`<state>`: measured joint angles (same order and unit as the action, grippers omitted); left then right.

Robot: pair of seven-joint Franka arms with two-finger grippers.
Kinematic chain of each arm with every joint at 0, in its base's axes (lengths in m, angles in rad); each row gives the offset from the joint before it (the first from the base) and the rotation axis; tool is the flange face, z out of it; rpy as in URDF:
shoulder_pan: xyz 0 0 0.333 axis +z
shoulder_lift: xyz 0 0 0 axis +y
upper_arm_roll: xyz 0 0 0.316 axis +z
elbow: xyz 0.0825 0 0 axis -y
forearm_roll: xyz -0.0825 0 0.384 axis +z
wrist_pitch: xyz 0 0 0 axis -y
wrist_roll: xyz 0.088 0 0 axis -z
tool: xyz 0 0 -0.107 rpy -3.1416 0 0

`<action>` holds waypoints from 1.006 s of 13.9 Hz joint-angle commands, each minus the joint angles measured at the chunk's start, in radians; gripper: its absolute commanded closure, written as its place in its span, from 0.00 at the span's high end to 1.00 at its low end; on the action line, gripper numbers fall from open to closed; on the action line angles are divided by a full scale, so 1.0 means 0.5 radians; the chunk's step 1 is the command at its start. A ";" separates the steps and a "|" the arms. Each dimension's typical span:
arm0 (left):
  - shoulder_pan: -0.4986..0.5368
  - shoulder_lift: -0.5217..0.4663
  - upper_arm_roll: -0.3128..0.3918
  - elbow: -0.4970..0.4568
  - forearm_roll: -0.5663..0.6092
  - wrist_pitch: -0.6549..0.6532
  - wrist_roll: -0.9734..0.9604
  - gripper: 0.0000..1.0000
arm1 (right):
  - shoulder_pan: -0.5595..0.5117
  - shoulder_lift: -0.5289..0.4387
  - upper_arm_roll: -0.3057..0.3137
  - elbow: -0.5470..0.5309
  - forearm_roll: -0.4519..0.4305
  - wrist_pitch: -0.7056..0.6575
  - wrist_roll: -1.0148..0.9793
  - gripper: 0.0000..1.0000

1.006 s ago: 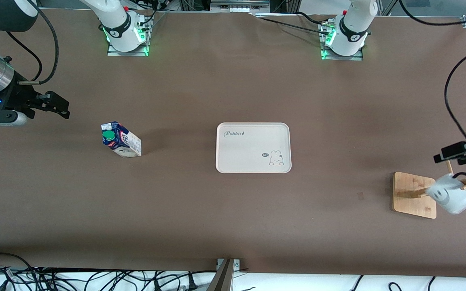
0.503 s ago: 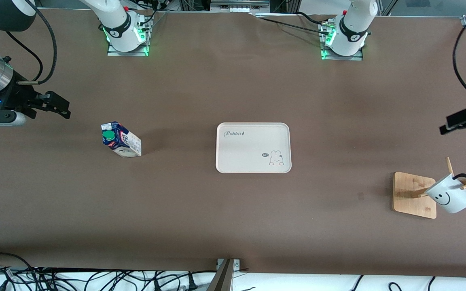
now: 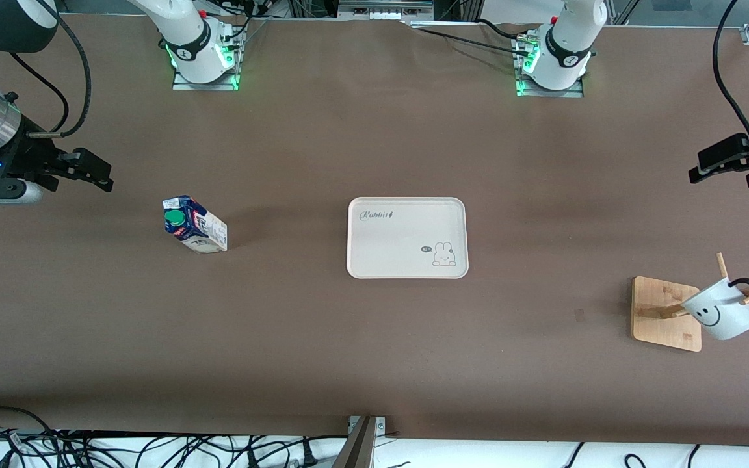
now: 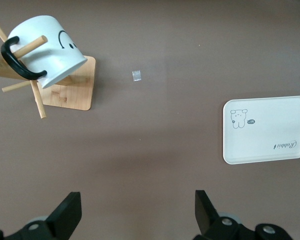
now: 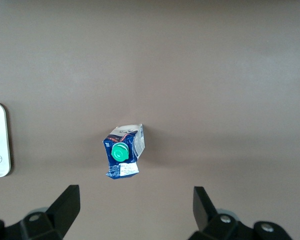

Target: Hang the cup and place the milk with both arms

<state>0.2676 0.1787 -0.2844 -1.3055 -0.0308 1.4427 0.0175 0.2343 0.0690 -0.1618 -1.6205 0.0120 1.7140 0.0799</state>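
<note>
The cup is a white mug with a black handle and a black smiley face on its side. It hangs tilted by its handle on a peg of the wooden rack, at the lower right of the front view, apart from both grippers. The milk is a small carton with a dark blue top, white lower part and round green cap (the cap shows plainly in the right wrist view). It stands on the tabletop at the middle left of the frame, toward the right arm's end.

The left gripper hangs in the air at the right edge of the frame, over bare tabletop above the rack in the picture, its jaws apart and holding nothing. The right gripper hovers at the left edge, its jaws likewise apart and empty.

The tabletop is a plain brown sheet. A white tray with a rabbit drawing lies at its centre. Black cables lie along the bottom edge.
</note>
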 commanded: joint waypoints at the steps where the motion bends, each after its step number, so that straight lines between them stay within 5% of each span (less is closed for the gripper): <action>1: -0.845 -0.063 0.783 -0.037 0.068 -0.054 -0.099 1.00 | -0.018 0.015 0.005 0.038 0.037 -0.016 0.015 1.00; 2: -0.973 -0.069 0.951 -0.040 0.056 -0.057 -0.090 1.00 | -0.018 0.015 0.005 0.038 0.034 -0.016 0.015 1.00; 6: -0.965 -0.078 0.968 -0.031 0.025 -0.087 -0.099 1.00 | -0.018 0.019 0.005 0.038 0.034 -0.016 0.015 1.00; 9: -0.744 -0.075 0.968 -0.134 -0.211 -0.020 -0.075 1.00 | -0.018 0.015 0.005 0.038 0.034 -0.016 0.015 1.00; 14: -0.716 -0.038 0.937 -0.153 -0.178 -0.023 -0.069 1.00 | -0.018 0.015 0.005 0.032 0.031 -0.035 0.015 1.00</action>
<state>-0.0877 0.1611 0.1967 -1.3665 -0.1158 1.4158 -0.0202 0.2333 0.0702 -0.1619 -1.6206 0.0120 1.7126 0.0799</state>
